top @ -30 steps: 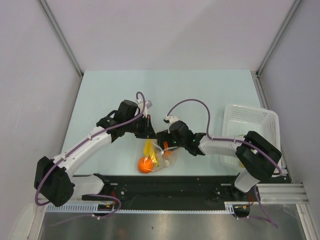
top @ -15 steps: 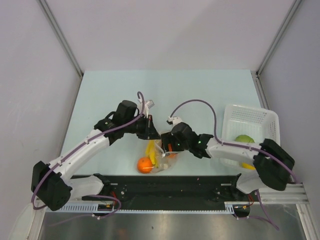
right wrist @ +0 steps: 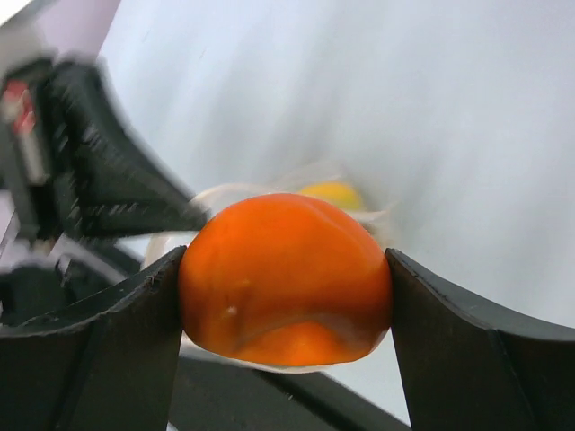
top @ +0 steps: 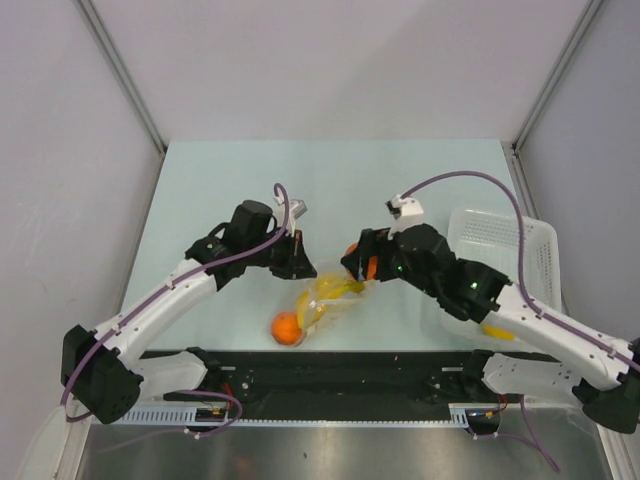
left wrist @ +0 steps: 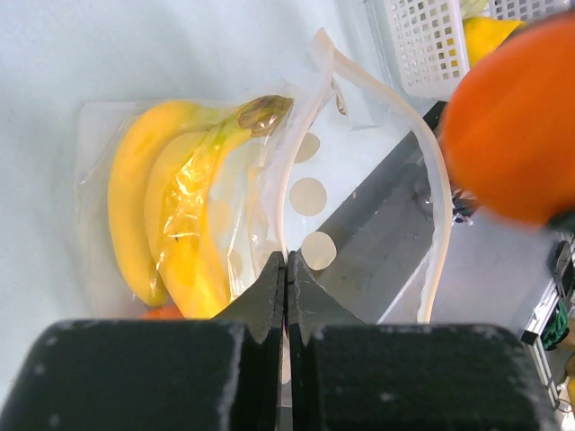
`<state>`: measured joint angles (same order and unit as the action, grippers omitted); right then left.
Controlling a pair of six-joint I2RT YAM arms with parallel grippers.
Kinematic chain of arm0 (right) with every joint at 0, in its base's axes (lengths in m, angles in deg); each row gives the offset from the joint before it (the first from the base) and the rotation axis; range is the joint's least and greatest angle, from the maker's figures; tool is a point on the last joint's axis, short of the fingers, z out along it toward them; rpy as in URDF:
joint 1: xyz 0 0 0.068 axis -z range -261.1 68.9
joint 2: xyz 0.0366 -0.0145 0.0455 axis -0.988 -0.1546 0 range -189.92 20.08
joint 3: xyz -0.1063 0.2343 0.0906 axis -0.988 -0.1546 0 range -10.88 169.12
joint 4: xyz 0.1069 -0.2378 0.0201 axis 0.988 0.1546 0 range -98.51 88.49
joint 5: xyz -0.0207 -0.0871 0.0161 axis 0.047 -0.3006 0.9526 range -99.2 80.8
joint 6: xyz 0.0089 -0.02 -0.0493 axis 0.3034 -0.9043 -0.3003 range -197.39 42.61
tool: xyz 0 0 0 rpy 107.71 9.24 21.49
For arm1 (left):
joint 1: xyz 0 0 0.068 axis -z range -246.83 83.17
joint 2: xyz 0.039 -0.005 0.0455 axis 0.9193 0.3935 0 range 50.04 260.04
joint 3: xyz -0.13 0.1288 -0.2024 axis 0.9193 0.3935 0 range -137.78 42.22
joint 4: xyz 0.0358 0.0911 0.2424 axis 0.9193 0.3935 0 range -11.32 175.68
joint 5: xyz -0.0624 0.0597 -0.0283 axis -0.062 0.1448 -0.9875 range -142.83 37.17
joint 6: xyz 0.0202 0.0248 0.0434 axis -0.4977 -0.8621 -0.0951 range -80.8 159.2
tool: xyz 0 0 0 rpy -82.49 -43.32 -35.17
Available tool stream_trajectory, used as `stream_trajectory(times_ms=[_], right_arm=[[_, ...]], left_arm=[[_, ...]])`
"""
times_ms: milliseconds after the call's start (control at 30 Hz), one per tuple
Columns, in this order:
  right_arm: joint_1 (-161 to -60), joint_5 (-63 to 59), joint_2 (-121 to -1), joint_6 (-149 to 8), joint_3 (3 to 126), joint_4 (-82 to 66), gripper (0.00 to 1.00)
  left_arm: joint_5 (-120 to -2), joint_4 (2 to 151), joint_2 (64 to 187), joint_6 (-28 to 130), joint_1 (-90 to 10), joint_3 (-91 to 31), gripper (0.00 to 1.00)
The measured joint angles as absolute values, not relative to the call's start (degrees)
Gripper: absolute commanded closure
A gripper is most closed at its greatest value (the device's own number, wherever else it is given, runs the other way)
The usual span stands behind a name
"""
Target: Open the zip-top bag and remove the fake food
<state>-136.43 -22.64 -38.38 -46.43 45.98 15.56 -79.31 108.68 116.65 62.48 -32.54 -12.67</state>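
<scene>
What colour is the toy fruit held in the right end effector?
The toy fruit is orange, clearest in the right wrist view.

Arms angled inward, left gripper (left wrist: 286, 262) jaws pinched together, right gripper (right wrist: 284, 262) jaws clamped part-spread

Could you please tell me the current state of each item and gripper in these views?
Bag: open, rim pinched.
Left gripper: shut on bag rim.
Right gripper: shut on orange fruit, outside the bag.
Bananas: inside bag.
Round orange: at bag's bottom, seemingly inside.
Basket: upright, holds yellow fruit.
</scene>
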Motion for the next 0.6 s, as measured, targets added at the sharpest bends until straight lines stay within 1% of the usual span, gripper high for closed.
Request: stream_trajectory(times_ms=[67, 133, 200, 300, 400, 467, 500, 533, 600], right_arm=[[-133.64, -25.43, -37.07, -45.99, 48.15, 18.91, 0.53], [-128.13, -28.89, -35.93, -45.36, 50.44, 23.23, 0.52], [-119.89, -30.55, -35.34, -44.48, 51.51, 27.23, 0.52], [-102.73, -29.43, -35.86, -44.02, 51.51, 33.13, 0.50], [-87.48, -24.91, -37.55, -44.83, 50.42, 35.56, 0.45], [-80.72, -22.24, -39.38, -45.46, 49.57, 36.92, 0.37], [-79.37, -21.28, -40.26, -45.86, 49.46, 37.27, 0.33], [-77.90, -20.23, -41.61, -46.32, 49.46, 37.40, 0.24], [-76.66, -19.05, -43.71, -47.08, 49.46, 37.24, 0.17]], left_arm=[[-79.33, 109.05, 116.65, 62.48, -32.54, -13.29, 1.00], [-79.35, 109.38, 116.54, 62.51, -32.54, -14.16, 1.00], [-79.40, 109.49, 116.24, 62.55, -32.54, -14.90, 1.00], [-79.61, 109.66, 115.25, 62.62, -32.54, -16.02, 1.00], [-79.85, 109.68, 114.60, 62.64, -32.56, -16.87, 1.00], [-80.07, 109.70, 114.51, 62.66, -32.54, -17.46, 1.00], [-80.16, 109.70, 114.51, 62.66, -32.56, -17.59, 1.00], [-80.23, 109.70, 114.51, 62.68, -32.56, -17.70, 1.00], [-80.27, 109.75, 114.51, 62.70, -32.56, -17.92, 1.00]])
